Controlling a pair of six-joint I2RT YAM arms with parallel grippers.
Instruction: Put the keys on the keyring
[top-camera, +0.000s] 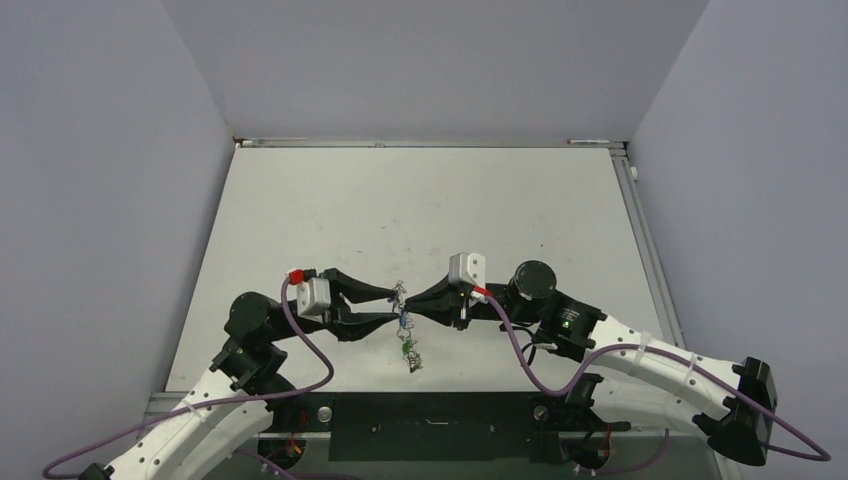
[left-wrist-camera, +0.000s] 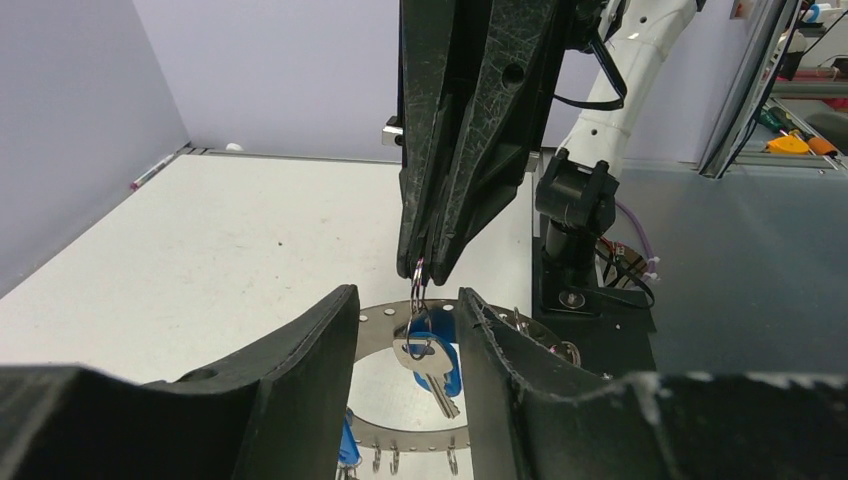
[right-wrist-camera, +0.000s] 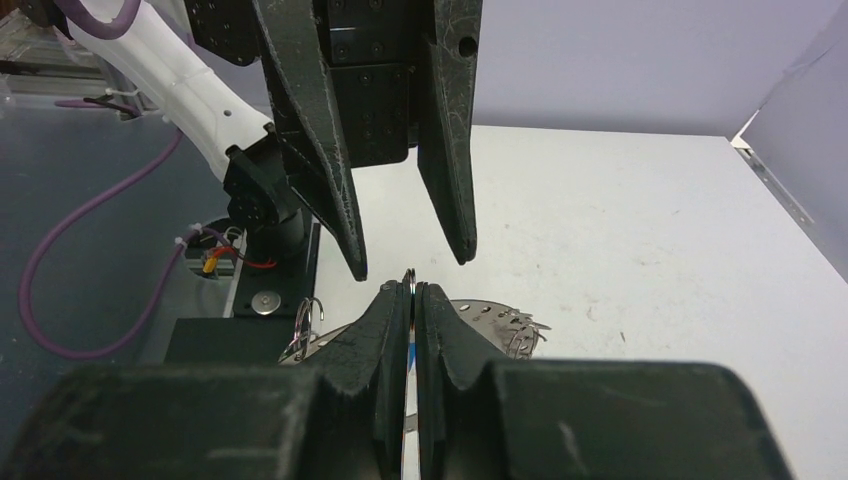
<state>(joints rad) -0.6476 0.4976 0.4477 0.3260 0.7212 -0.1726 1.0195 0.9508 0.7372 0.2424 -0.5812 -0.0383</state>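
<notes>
The half-open, empty left gripper (left-wrist-camera: 408, 300) straddled the blue-tagged key (left-wrist-camera: 425, 355), which hung at six o'clock below the right gripper (left-wrist-camera: 425, 262) pinched shut on its loop (left-wrist-camera: 418, 285), with the keyring (left-wrist-camera: 400, 432) beneath; threading seemed under way, next needing a careful regrasp of the key.

Two arms meet tip to tip above the near part of the white counter (top-camera: 420, 200). The left end effector (top-camera: 394, 306) is forked, fingers apart; the right end effector (top-camera: 411, 303) is pinched to a point facing it. At their tips, trailing toward the bases, sits a thin cluster of keys (top-camera: 412, 360), with a blue tag (top-camera: 404, 320) and a green tag (top-camera: 408, 347).
</notes>
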